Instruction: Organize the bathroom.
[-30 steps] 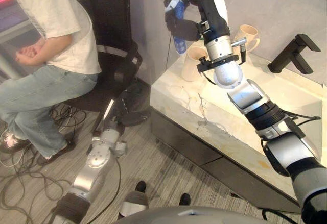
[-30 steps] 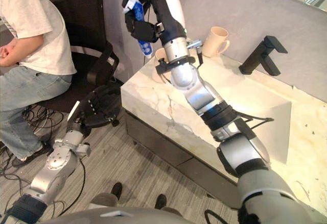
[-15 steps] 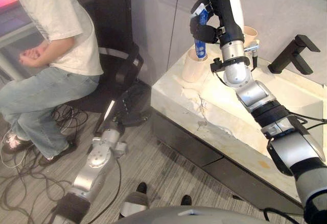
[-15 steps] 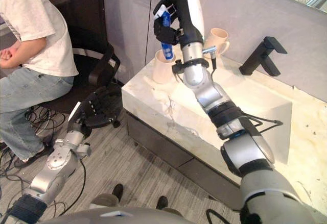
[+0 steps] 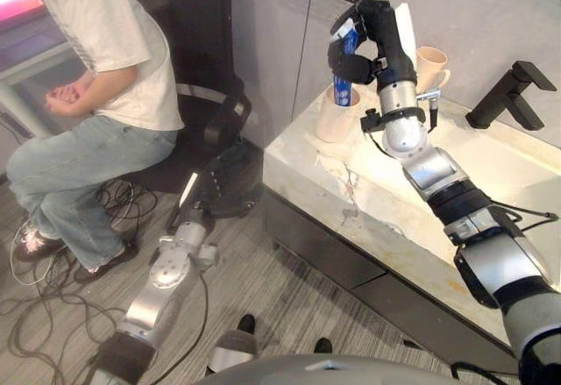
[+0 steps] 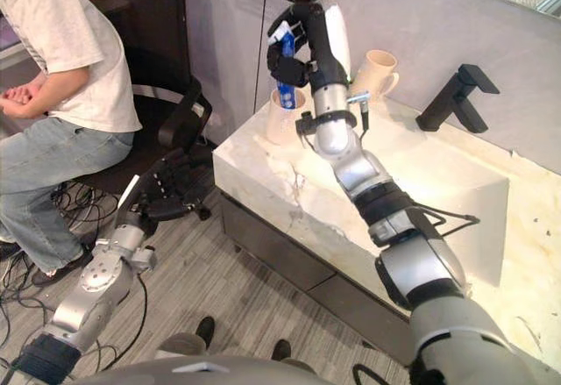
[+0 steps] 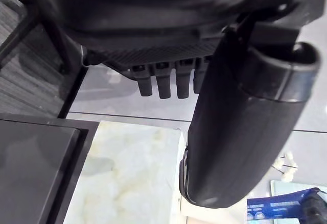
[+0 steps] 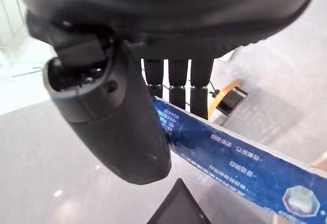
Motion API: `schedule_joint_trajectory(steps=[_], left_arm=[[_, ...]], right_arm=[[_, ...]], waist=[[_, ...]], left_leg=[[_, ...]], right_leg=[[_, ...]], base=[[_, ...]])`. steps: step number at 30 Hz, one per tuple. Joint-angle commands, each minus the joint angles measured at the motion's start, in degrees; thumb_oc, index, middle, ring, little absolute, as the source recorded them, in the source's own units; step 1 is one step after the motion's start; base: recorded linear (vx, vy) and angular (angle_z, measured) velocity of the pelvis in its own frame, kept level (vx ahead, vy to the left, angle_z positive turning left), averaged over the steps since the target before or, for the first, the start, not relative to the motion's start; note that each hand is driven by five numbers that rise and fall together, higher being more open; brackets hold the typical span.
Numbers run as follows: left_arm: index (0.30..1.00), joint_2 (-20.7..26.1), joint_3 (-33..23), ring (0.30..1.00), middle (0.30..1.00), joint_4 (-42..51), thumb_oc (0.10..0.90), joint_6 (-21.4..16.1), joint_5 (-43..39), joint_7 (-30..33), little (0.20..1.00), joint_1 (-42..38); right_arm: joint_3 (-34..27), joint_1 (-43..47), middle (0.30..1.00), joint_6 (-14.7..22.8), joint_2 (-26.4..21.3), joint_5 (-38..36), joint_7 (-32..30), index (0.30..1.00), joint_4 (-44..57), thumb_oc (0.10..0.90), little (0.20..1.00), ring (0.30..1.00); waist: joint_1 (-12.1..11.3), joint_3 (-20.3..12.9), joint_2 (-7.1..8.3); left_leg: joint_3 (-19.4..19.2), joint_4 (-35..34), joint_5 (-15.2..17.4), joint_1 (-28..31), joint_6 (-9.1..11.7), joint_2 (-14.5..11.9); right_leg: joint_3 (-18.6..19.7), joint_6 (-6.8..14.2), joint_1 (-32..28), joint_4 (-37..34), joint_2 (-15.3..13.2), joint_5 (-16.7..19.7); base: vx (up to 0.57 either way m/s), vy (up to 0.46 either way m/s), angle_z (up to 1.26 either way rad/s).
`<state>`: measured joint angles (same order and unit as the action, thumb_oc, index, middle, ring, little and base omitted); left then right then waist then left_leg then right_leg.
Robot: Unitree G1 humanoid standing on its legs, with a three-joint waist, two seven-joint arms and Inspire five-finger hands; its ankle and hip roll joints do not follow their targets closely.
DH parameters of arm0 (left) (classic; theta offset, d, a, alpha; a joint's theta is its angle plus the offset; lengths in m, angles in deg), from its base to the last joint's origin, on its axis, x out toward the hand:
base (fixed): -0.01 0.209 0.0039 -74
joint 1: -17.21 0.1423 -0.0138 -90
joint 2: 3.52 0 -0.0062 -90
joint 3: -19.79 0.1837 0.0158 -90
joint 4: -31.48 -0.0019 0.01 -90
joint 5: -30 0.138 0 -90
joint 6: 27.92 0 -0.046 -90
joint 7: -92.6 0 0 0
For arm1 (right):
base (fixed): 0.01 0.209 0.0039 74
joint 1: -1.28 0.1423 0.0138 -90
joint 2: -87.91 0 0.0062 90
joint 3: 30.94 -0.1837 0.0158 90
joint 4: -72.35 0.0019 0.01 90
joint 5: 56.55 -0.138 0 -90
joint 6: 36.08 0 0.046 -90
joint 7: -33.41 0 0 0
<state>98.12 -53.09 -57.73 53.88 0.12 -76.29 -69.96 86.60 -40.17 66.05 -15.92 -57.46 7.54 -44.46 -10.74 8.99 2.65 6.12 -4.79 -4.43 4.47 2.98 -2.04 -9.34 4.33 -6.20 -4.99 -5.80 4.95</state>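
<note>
Since a second ago we have carried the blue tube (image 5: 347,62) from out past the desk's (image 5: 491,188) corner to just above the near cup (image 5: 336,116). Nearest us, the left hand (image 6: 172,185) hangs low beside the desk, fingers relaxed, holding nothing. Farther out, the right hand (image 5: 368,41) has thumb and fingers curled round the tube, held roughly upright, its lower end at the cup's mouth directly below the hand. Beyond the hand sits a second cup (image 5: 431,65); off to its side, the black faucet (image 5: 514,96). We judge the tube nearly stowed: lowering and release remain.
</note>
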Motion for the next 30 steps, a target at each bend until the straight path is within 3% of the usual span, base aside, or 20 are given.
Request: schedule_joint_trajectory(steps=[1,11,18,24,30], left_arm=[[0.900,0.9,0.4,0.900,0.900,5.3,0.800,-4.0,-0.1,-0.7,0.900,-1.7],[0.900,0.7,1.0,0.900,0.900,5.3,0.800,-4.0,0.4,0.0,0.900,-2.0],[0.900,0.3,1.3,0.900,0.900,4.7,0.800,-4.5,0.7,0.9,0.900,-2.3],[0.900,-0.6,1.7,0.900,0.900,4.0,0.800,-5.1,1.4,2.3,0.900,-2.8],[0.900,-1.4,1.8,0.900,0.900,3.2,0.800,-5.0,2.3,4.4,0.900,-4.1]], right_arm=[[-3.8,5.8,0.900,3.5,-1.0,-0.9,-4.0,0.900,0.1,0.800,0.900,0.900],[-3.8,5.3,0.900,1.4,-1.3,-1.8,-3.6,0.900,-1.4,0.800,0.900,0.900],[-4.2,3.8,0.900,-2.2,-1.0,-3.2,-2.8,0.900,0.2,0.800,0.900,0.900],[-6.1,1.2,0.900,-6.3,1.0,-13.5,-3.5,0.900,1.5,0.800,0.900,0.900],[-8.0,-2.2,0.900,-9.0,5.1,-15.5,-3.1,0.900,4.9,0.800,0.900,0.900]], waist=[[-0.1,-7.0,0.38],[0.4,-7.0,0.66],[1.7,-6.9,0.74],[3.0,-6.9,0.74],[4.4,-6.2,0.79]], left_leg=[[0.2,-0.2,0.7,-0.7,-0.2,-1.0],[-0.4,-0.2,1.0,-0.4,-0.5,-0.9],[-1.4,-0.2,1.6,0.1,-1.0,-0.6],[-2.8,-0.2,2.2,0.6,-1.4,-0.6],[-4.0,-0.2,2.2,0.4,-2.1,-0.3]], right_leg=[[-0.1,-1.9,-2.9,0.0,0.2,-2.5],[0.5,-1.7,-2.8,0.0,0.0,-2.2],[1.7,-1.3,-2.3,0.0,-0.3,-1.7],[2.7,-1.0,-1.9,0.0,-0.6,-1.1],[3.9,-0.7,-0.7,0.0,-1.1,0.2]], base=[[0.00,0.035,-0.01],[-0.01,0.015,0.00],[-0.05,0.040,-0.04],[-0.05,0.058,-0.14],[-0.09,0.069,-0.17]])
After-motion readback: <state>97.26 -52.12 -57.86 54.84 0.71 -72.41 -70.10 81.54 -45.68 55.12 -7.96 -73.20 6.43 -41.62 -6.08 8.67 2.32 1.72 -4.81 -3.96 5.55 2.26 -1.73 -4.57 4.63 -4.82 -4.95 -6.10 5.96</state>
